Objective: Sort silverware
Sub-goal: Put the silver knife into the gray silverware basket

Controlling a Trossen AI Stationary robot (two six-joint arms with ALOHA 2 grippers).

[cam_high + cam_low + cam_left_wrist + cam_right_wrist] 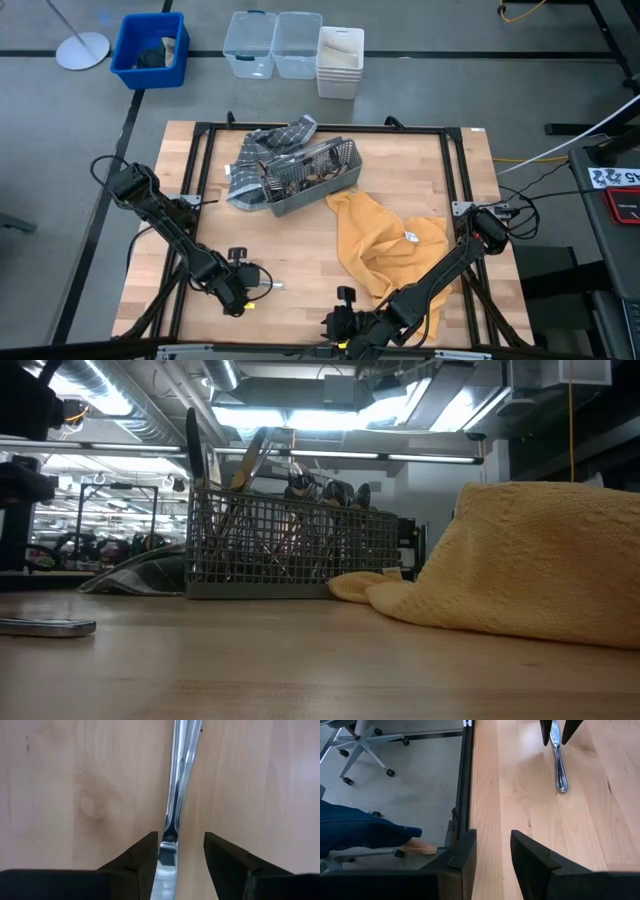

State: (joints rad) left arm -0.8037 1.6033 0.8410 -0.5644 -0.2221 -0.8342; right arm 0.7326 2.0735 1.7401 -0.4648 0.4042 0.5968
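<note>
left gripper [262, 284] sits low over the near-left part of the table [300, 250], arm stretched from its base at the left edge and bent toward the near side. fingers [140, 865] apart, straddling one piece of silverware [177, 795] that lies flat on the wood; whether the pads touch the metal, cannot tell. that piece also shows in the right wrist view, handle end rounded, with the left gripper's fingertips [546, 732] either side of its other end.

right gripper [338, 330] waits at the near edge, near the middle, arm folded back from its base on the right side. fingers [465, 855] apart, holding nothing, over bare wood.

rest of the silverware [300, 490] stands in a wire-mesh caddy [305, 180] on the far-centre of the table, spoon bowls sticking up above the rim. caddy rests partly on a grey plaid cloth [265, 150]. yellow towel [385, 240] bunched just to the caddy's near-right.

person's leg and shoe [417, 847] on the floor beyond the table edge.
</note>
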